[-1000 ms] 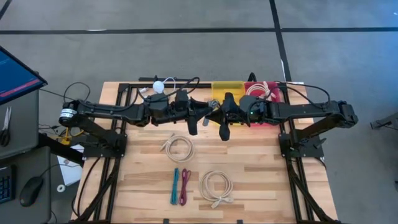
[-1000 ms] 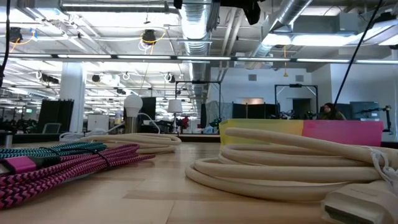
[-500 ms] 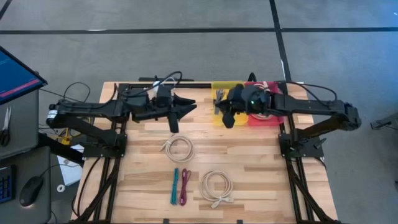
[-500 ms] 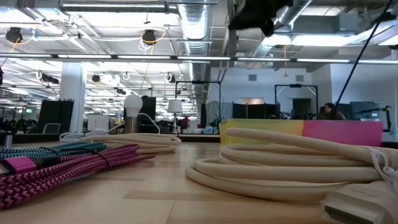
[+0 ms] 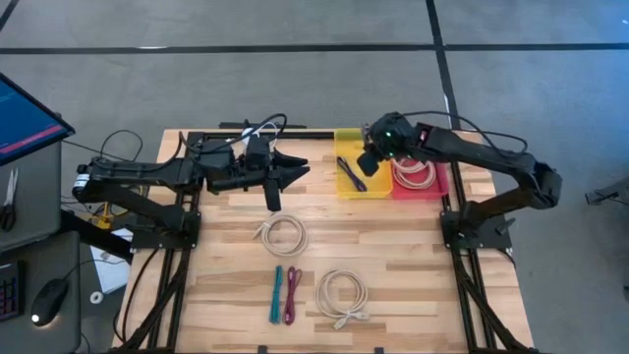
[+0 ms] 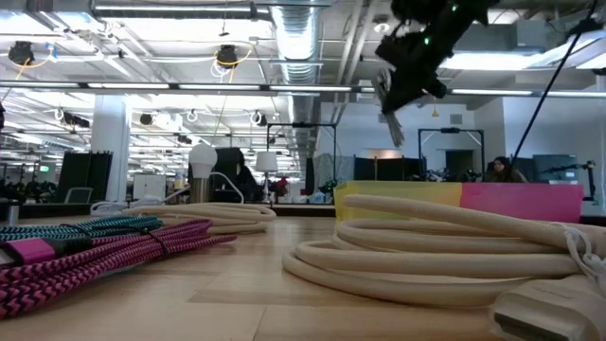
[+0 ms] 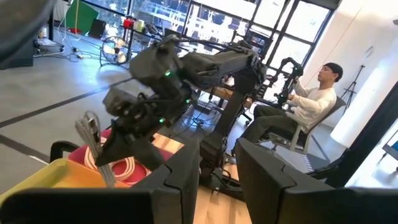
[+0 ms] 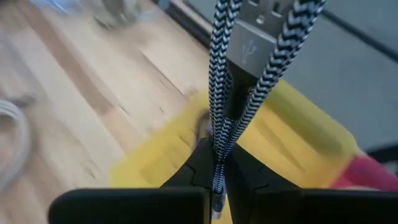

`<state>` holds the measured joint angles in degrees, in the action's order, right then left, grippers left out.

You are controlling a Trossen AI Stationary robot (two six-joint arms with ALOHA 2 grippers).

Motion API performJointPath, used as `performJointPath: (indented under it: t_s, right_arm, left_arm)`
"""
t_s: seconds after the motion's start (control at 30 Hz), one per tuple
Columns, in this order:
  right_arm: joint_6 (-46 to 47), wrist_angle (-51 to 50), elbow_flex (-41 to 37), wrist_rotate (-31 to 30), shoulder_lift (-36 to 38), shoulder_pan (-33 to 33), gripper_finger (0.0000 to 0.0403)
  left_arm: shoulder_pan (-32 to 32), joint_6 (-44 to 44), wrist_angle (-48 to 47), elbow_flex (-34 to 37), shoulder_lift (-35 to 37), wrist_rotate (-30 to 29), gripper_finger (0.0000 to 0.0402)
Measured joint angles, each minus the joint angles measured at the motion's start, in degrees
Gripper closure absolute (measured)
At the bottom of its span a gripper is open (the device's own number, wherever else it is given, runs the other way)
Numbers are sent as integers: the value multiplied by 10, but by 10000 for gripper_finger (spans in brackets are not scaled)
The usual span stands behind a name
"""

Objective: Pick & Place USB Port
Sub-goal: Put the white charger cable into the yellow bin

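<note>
The right gripper (image 5: 366, 163) hangs above the yellow plastic bin (image 5: 344, 182) at the table's far edge, fingers pinched on a bundled black-and-white braided USB cable (image 8: 239, 74). The cable's silver connector sits just past the fingertips, its strands pressed between them, hanging clear of the bin. The left gripper (image 5: 274, 194) waits over the wooden table (image 5: 413, 256), fingers spread.

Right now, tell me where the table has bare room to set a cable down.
Bare wood lies right of the cream coil, below the pink bin, and left of the teal cable. It is crowded around the second cream coil and left gripper.
</note>
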<state>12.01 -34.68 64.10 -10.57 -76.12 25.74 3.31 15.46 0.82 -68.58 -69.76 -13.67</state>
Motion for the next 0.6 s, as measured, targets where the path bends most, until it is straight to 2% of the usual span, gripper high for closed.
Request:
performJointPath:
  t_s: [0.17,0.6]
  right_arm:
    - [-3,-9,1,2,-50,18,394]
    - [-4,7,1,3,-210,13,394]
  left_arm:
    - [0,0,-4,0,0,0,298]
    - [0,15,-12,0,0,0,298]
